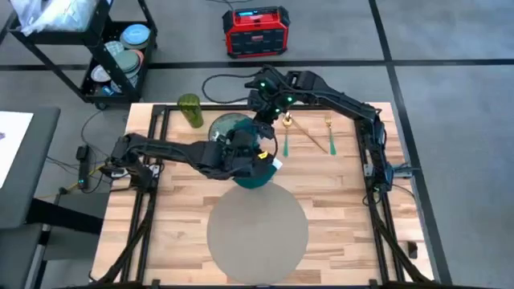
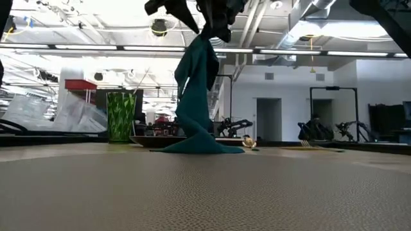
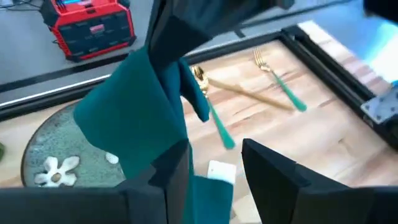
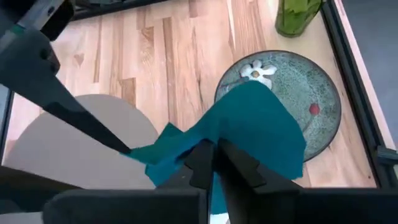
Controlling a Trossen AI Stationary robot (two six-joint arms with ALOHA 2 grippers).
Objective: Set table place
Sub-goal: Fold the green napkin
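On the wooden table (image 1: 181, 201) a teal napkin (image 2: 196, 96) hangs in the air, and both grippers are at it. The right gripper (image 4: 214, 163) has its fingers pressed together on the upper edge of the cloth, pinching it. The left gripper (image 3: 214, 168) is just beside it. One of its fingers (image 3: 177, 171) touches the cloth and the other stands apart, so the fingers look spread, but I cannot tell for sure whether they grip the cloth.

In the low view the bottom of the napkin lies in a small heap at the far edge of the placemat (image 1: 257, 233). This large round grey-beige mat lies on the near middle of the table.

Behind the napkin is a round green plate (image 4: 311, 99) with a white flower pattern, and part of the cloth hangs above it. A green glass (image 1: 190, 111) stands near the plate, at the far edge of the table. To the right of the plate lie a gold fork (image 1: 328, 135) and spoon with green handles and an all-gold knife.
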